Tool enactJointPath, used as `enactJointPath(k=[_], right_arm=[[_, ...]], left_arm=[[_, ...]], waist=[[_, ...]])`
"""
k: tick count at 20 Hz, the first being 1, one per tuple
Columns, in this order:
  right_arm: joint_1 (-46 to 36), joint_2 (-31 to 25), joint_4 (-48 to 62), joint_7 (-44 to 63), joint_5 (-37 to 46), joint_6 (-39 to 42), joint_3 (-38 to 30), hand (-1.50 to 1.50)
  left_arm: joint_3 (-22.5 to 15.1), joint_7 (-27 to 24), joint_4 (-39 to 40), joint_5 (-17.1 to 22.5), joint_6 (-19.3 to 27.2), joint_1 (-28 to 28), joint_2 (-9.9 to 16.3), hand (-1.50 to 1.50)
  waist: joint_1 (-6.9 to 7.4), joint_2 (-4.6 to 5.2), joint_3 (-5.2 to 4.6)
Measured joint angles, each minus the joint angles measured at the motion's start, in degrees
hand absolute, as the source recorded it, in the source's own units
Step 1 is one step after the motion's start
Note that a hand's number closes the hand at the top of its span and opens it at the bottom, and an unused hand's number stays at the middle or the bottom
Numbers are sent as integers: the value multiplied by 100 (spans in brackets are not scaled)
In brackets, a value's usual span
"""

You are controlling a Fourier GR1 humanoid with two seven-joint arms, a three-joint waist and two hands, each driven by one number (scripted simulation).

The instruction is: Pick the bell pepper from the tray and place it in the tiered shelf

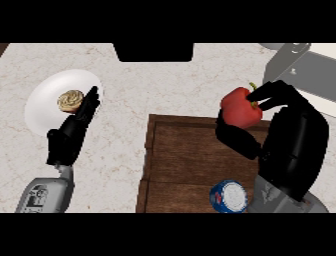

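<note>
A red bell pepper (239, 106) with a green stem is held above the far right corner of the brown wooden tray (182, 160). My right hand (293, 127) is shut on it, fingers curled over its right side and thumb below. The grey tiered shelf (311, 65) stands at the upper right, just beyond the pepper. My left hand (71, 132) rests open at the left, fingers straight, over the edge of a white plate.
A white plate (49, 95) at the left carries a beige pastry (71, 101). A blue and white round container (228, 196) sits on the tray's near side. A dark object (154, 51) stands at the counter's far edge.
</note>
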Motion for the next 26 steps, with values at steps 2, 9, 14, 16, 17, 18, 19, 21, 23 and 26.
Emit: enactJointPath(k=[2,9,14,16,17,18,19,21,23,26], right_arm=[[-176,-27,-216,36,201,247,-176,150],[-949,-150,-529,3,703,1023,-990,150],[-1427,-308,-456,-133,681,1404,-1631,150],[-1622,-385,-424,-162,701,1519,-1846,150],[-1685,-481,-428,-222,617,1587,-2016,150],[-1762,-587,-394,-269,567,1631,-2180,150],[-1918,-667,-323,-292,543,1690,-2303,150],[-2103,-827,-129,-345,501,1704,-2546,150],[-2312,-1020,3,-375,445,1788,-2736,150],[-2394,-1254,227,-490,305,1757,-3003,150]], left_arm=[[-58,-52,-2,-56,50,60,-60,0],[-48,-227,124,-81,24,107,-43,0],[-105,-50,-88,-64,1,150,-87,0],[-130,81,-175,-86,28,135,-110,0],[-141,45,-164,-100,44,161,-128,0],[-169,-4,-157,-126,67,199,-157,0],[-180,-6,-150,-153,93,190,-173,0],[-196,-21,-141,-172,91,203,-179,0],[-127,-3,-96,-118,41,112,-135,0],[-136,-117,17,-169,65,105,-152,0]], waist=[[3,2,0],[12,10,0],[34,14,2],[36,15,3],[34,15,2],[34,16,3],[35,17,4],[41,18,3],[40,20,4],[39,22,3]])
